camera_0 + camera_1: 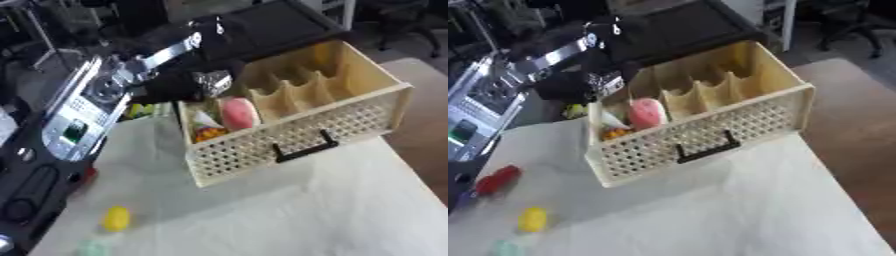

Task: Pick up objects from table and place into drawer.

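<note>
While my left arm reaches in over the back corner of the drawer [297, 130], my left hand [197, 82] sits just behind the drawer's left end, dark and partly hidden; something crinkly and silver [213, 80] shows at its fingers, but I cannot tell whether the fingers are curled round it or merely beside it. The drawer is a pale wooden box with a perforated front and a black handle [304, 148], standing on the desk [289, 215], which is covered in white cloth. Inside its leftmost compartment lies a pink and white rounded thing [236, 113], and next to that, toward the drawer's left wall, a small orange and white thing [206, 129]. The other compartments, to the right, are split by scalloped wooden dividers. Well in front of the drawer and off to its left, a yellow rounded object [533, 219] lies on the cloth, with a pale green one [506, 247] just nearer me. A red object [497, 180] lies left of the drawer, at the desk's edge.
</note>
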You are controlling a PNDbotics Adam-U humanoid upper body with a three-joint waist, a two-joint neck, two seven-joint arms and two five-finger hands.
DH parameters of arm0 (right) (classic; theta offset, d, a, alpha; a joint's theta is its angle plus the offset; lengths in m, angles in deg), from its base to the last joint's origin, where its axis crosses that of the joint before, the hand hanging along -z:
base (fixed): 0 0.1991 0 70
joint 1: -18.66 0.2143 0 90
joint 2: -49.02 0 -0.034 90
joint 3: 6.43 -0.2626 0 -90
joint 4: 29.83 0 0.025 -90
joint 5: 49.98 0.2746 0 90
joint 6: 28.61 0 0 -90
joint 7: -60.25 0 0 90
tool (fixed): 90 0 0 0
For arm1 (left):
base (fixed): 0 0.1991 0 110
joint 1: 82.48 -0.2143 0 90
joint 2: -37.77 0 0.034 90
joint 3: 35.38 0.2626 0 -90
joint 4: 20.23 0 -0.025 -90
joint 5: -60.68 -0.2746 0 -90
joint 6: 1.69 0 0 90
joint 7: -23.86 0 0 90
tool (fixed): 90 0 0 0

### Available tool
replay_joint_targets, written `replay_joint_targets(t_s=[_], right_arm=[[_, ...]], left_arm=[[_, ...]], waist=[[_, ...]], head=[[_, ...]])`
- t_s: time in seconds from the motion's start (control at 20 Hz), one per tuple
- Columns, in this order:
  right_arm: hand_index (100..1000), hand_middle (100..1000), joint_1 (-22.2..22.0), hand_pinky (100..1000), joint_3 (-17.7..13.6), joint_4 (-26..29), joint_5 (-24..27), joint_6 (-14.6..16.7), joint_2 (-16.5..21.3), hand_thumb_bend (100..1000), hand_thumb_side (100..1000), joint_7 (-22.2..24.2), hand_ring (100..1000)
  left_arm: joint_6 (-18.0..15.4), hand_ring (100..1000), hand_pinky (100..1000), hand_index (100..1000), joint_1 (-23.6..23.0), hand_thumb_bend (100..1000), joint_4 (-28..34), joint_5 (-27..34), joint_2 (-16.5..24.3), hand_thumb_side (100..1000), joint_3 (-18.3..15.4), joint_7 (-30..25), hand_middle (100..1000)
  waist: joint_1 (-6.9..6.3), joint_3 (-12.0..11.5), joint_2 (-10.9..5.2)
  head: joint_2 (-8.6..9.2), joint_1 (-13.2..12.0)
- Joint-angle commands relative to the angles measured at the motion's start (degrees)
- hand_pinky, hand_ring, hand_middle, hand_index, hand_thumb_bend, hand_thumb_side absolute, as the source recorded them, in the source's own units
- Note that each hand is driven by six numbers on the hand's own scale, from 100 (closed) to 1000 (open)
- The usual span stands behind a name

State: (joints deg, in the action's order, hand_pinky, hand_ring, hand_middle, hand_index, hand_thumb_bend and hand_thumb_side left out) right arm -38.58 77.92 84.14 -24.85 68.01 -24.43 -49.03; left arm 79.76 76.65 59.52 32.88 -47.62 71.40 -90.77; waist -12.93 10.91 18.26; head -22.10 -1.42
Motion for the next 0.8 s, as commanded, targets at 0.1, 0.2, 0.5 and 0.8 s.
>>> replay_joint_targets(t_s=[0.1,0.2,0.5,0.8], right_arm=[[666,406,0.69,519,-0.67,0.62,0.3,-0.22,0.69,100,972,-0.03,505],[664,406,0.74,519,-0.67,0.62,0.29,-0.32,0.62,100,971,-0.08,505],[664,405,0.83,519,-0.62,0.62,0.17,-0.63,0.34,100,969,-0.1,505],[664,406,0.48,521,-0.81,0.62,-0.11,-0.52,0.54,100,970,-0.33,506]], left_arm=[[0.11,886,682,1000,0.87,141,-0.25,-0.19,0.68,935,-0.77,0.16,967],[0.55,889,684,1000,0.94,186,-0.2,-0.38,0.74,917,-0.8,0.36,972],[2.17,832,603,994,0.66,100,0.9,0.56,0.67,830,-1.36,2.09,898],[6.0,785,557,962,-0.57,100,8.19,8.91,2.36,816,-3.58,5.63,842]], waist=[[0.6,-0.05,-1.02],[0.6,-0.05,-1.04],[0.7,-0.13,-1.07],[1.32,-0.83,-1.41]], head=[[-0.19,-0.2],[-0.22,-0.21],[-0.53,-0.21],[-1.94,0.17]])
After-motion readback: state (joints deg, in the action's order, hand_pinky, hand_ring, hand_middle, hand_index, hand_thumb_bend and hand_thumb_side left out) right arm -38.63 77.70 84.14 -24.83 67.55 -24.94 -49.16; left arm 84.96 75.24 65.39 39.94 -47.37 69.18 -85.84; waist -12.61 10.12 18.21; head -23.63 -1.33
